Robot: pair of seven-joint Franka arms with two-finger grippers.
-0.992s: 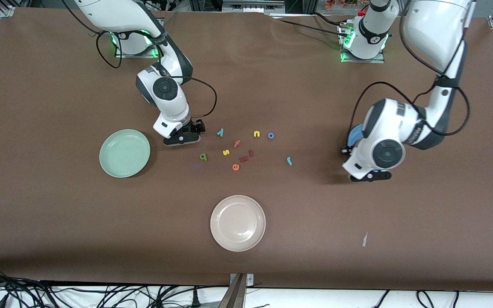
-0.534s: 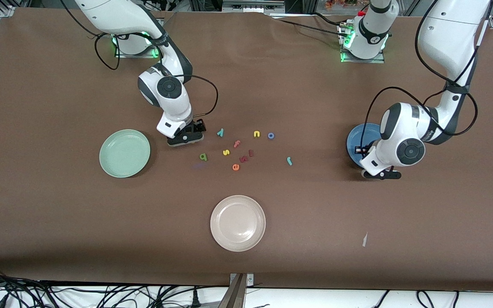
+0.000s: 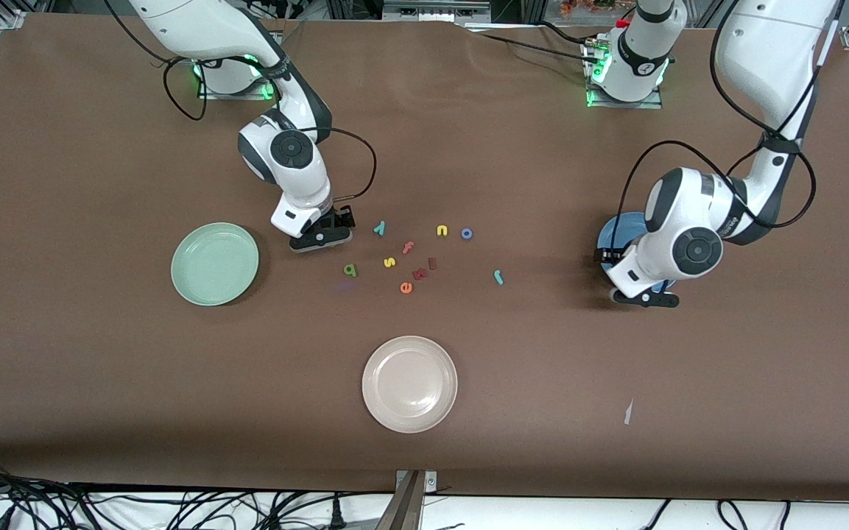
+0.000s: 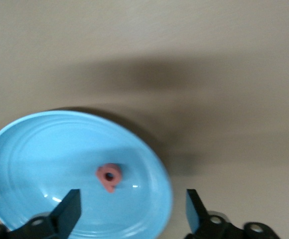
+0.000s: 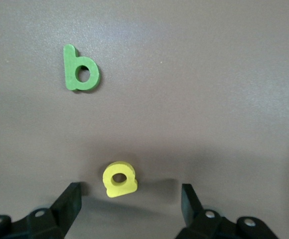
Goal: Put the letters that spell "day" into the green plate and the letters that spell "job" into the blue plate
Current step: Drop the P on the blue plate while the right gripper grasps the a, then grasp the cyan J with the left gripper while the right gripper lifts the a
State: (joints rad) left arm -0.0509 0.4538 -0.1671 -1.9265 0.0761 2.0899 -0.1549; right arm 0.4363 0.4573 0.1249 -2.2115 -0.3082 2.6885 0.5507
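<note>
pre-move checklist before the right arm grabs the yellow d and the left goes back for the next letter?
1. Right gripper open, fingers on either side of yellow d: ok.
2. Yellow d clear of green b: ok.
3. Green plate ready for the drop: ok.
4. Left gripper open over blue plate: ok.
5. Salmon b lying in blue plate, released: ok.
6. Teal j and blue o in blue plate: not ok.

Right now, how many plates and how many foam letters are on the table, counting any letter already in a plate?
Plates: 3 (the green plate, the blue plate, the cream-white plate)
Foam letters: 12 (11 on the table, the salmon-pink letter in the blue plate)
Total: 15
</note>
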